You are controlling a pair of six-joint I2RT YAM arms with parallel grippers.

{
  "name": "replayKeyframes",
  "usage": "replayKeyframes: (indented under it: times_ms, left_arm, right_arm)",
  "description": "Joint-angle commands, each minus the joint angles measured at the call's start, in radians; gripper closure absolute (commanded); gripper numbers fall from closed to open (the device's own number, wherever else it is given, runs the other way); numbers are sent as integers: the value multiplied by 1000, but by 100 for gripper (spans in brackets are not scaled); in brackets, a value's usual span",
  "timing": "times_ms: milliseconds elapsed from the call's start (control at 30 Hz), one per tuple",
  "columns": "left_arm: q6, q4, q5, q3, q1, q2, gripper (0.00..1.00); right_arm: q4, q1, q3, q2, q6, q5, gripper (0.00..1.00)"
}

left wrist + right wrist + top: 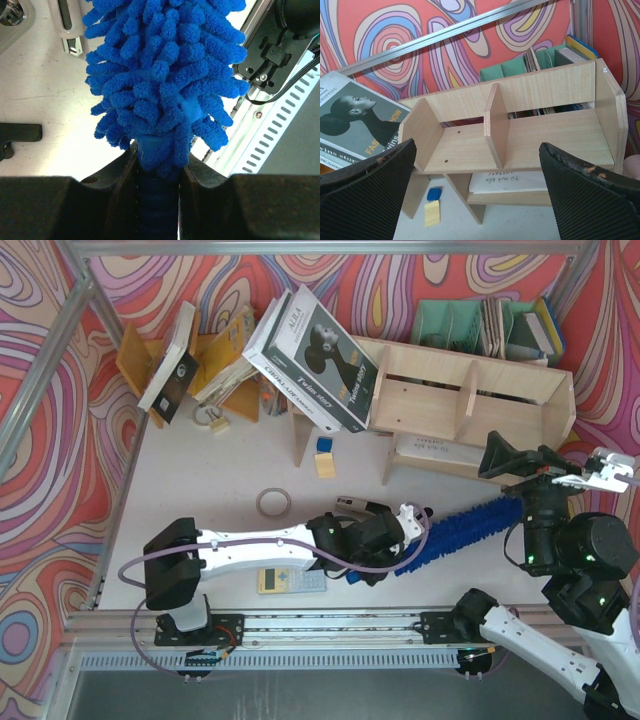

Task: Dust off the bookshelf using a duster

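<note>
The pale plywood bookshelf [470, 400] stands at the back right of the table, its open compartments filling the right wrist view [545, 135]. Low over the table in front of it lies the blue fluffy duster [460, 530], pointing right and up toward the shelf's right end. My left gripper [415, 525] is shut on its handle. In the left wrist view the jaws [159, 160] clamp the blue handle [156, 200], with the fluffy head [165, 75] fanning out beyond. My right gripper [525, 465] hovers open before the shelf, its fingers [370, 190] wide apart with nothing between them [476, 145].
Large books [315, 350] lean on the shelf's left end. An orange book rack [215, 360] stands at back left, a green file organiser [470, 325] behind the shelf. A tape ring [273, 503], a calculator [290, 580] and small blue and yellow blocks [324, 455] lie on the table.
</note>
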Motion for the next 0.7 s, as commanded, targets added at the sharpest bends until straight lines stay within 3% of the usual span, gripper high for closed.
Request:
replayKeyframes:
  times_ms: [0, 333, 667]
  left_arm:
    - [-42, -14, -17, 7, 7, 8, 100]
    - [-121, -180, -61, -54, -31, -252, 100]
    - [-309, -526, -185, -104, -41, -572, 100]
  right_arm:
    - [-3, 1, -19, 7, -4, 20, 1]
    - [35, 1, -51, 29, -31, 30, 1]
    - [63, 1, -66, 56, -30, 29, 1]
